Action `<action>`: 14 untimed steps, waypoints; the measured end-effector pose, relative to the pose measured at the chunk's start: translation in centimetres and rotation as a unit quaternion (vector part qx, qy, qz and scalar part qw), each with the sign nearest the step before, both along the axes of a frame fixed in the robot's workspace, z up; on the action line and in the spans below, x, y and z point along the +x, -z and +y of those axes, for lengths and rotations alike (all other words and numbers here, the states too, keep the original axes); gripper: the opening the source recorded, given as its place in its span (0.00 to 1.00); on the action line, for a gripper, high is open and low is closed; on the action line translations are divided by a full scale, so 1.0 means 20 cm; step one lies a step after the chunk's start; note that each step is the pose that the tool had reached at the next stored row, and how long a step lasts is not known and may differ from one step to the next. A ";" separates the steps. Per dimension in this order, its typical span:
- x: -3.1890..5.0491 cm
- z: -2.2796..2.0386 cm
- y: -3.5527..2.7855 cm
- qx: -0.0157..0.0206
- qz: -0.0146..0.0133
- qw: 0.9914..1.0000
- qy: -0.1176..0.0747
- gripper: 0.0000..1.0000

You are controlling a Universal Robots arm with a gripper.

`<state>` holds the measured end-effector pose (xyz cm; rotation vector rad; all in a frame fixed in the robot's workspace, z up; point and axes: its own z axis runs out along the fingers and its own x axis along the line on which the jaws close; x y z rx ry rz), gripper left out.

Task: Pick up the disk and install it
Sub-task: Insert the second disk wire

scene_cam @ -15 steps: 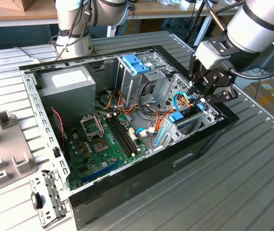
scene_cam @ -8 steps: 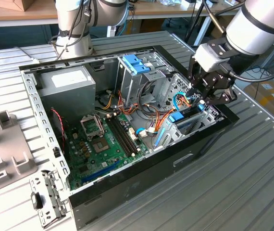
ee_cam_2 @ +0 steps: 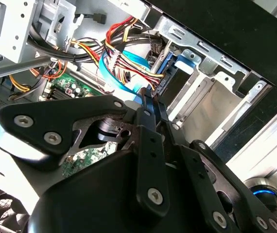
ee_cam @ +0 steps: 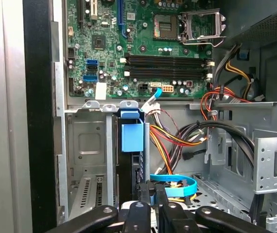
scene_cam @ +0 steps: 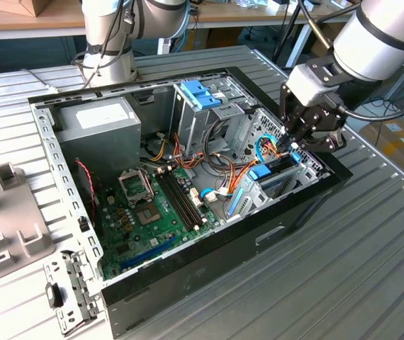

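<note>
Black tool (ee_cam: 153, 194) fingers pinch something thin, right above the drive cage at the front of the open computer case (scene_cam: 209, 244) on the desk (scene_cam: 344, 269). Standing on edge in its bay is the disk (ee_cam: 129, 170), blue rail (ee_cam: 132, 131) showing, beside the motherboard (ee_cam: 143, 43).

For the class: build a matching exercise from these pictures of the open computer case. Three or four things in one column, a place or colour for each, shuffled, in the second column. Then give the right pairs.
Things:
1. gripper
2. power supply
3. motherboard
4. disk

Places or colours:
A. grey box with a white sticker, in the case's far corner
B. green board on the case floor
C. black, above the drive bay at the exterior view's right
D. dark, on edge in the bay, blue tab on its end

Pairs: 1-C, 2-A, 3-B, 4-D
</note>
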<state>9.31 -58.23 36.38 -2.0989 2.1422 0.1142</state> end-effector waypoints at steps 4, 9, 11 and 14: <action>-0.008 -0.015 0.002 0.000 0.000 1.000 0.000 0.16; -0.012 -0.032 0.017 0.000 0.000 1.000 0.000 0.16; -0.013 -0.033 0.019 0.000 0.000 1.000 0.000 0.16; -0.014 -0.033 0.022 0.000 0.000 1.000 0.000 0.16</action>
